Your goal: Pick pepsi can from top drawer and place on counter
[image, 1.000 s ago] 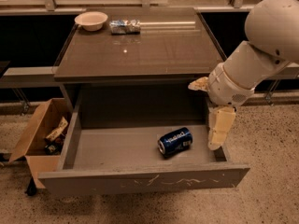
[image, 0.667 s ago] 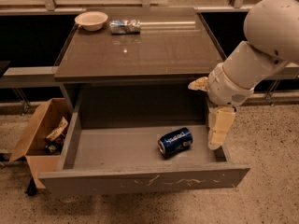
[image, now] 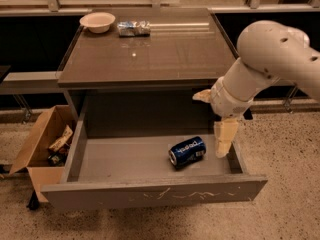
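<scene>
Honestly, barely anything has moved in the last second: the cardboard box (image: 37, 144) on the left, the bowl (image: 97, 21) and crinkly packet (image: 133, 28) on the desk (image: 165, 59), and the pepsi can (image: 187, 151) all sit exactly where they did. Only the end effector (image: 210, 123), over on the right, has drifted a touch left toward the can. Its fingers are spread apart and holding nothing, hovering over the right part of the open top drawer (image: 125, 161). So I'd say it's lining up for the grab, lift not started. The can lies on its side on the drawer floor, right of centre, silver end facing front-left, dark blue body, white lettering, no dents I can see.
</scene>
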Controlling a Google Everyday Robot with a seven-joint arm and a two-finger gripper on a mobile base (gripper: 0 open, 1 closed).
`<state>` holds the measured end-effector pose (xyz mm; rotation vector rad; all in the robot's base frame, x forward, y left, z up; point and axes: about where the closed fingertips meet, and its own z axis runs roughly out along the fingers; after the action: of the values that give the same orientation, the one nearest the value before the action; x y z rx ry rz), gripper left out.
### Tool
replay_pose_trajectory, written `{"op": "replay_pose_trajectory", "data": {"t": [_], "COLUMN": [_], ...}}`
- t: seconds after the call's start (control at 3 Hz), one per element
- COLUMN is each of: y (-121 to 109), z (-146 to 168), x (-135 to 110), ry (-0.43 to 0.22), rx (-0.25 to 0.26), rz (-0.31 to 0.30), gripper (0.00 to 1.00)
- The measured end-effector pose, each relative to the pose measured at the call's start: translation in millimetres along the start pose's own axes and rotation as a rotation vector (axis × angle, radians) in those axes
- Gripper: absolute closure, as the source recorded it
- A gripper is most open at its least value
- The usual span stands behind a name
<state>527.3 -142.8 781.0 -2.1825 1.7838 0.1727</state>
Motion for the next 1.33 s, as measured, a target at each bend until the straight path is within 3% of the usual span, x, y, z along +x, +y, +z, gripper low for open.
{"op": "replay_pose_trajectory", "data": {"t": [0.33, 0.67, 1.33], "y": [-20.2, -26.9, -27.9], "z": [57.8, 88.0, 156.3], "x": [25.9, 38.3, 44.9], "ry": [-0.037, -0.048, -0.063], "rx": [-0.015, -0.027, -0.075], "rz": [-0.088, -0.122, -0.124], "gripper": [0.0, 0.0, 0.01]}}
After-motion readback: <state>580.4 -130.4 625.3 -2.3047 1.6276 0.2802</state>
